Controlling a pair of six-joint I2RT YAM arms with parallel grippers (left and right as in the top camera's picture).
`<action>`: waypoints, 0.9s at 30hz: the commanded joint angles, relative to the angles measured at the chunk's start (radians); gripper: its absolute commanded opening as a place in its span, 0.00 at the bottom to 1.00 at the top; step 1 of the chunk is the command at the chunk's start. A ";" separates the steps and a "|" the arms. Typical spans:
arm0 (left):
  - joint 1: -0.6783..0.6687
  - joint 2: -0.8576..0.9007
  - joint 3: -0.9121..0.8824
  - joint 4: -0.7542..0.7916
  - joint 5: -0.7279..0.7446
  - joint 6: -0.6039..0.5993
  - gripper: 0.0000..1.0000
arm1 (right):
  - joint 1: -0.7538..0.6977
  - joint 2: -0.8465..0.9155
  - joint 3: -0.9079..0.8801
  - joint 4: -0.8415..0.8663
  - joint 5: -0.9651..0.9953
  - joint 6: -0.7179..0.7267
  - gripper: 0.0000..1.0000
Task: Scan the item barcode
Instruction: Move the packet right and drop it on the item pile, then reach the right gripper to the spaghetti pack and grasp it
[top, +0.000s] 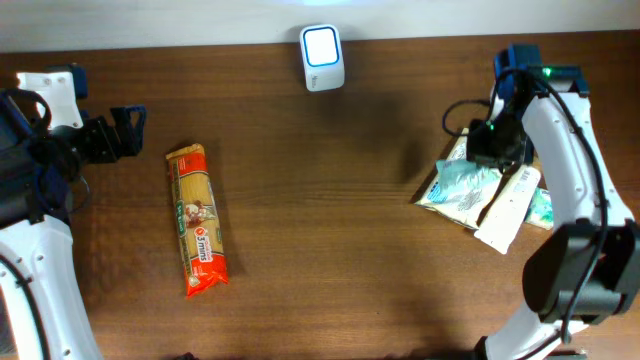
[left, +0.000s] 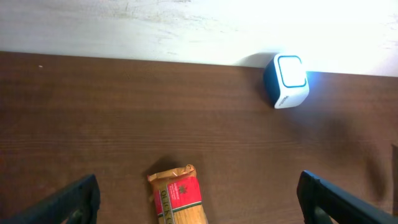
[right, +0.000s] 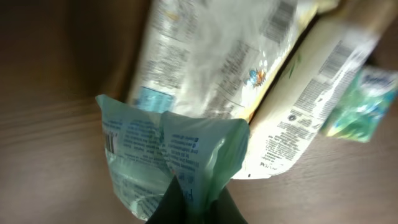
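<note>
A white barcode scanner (top: 322, 57) with a lit window stands at the table's far edge; the left wrist view has the scanner (left: 286, 81) at upper right. My right gripper (top: 492, 140) is shut on a crinkled teal plastic packet (right: 161, 149), pinched between the dark fingertips (right: 180, 202). In the overhead view the teal packet (top: 466, 182) lies over a pile at the right. A long orange-red spaghetti pack (top: 197, 220) lies at the left. My left gripper (top: 128, 132) stands open just beyond its far end, with the pack's top (left: 179, 198) between the wide-apart fingers.
Under the teal packet lies a clear printed bag (right: 211, 56), with a white pouch (top: 508, 205) and a small green packet (top: 541, 207) to the right. The wooden table (top: 330, 220) ends at a white wall behind the scanner.
</note>
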 joint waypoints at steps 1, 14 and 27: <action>-0.003 -0.008 0.008 0.001 0.010 -0.005 0.99 | -0.032 0.023 -0.086 0.041 -0.031 0.011 0.49; -0.003 -0.008 0.008 0.001 0.010 -0.005 0.99 | 0.386 0.040 0.108 0.359 -0.546 -0.048 0.73; -0.003 -0.008 0.008 0.001 0.010 -0.005 0.99 | 0.959 0.413 0.108 0.959 -0.439 0.147 0.79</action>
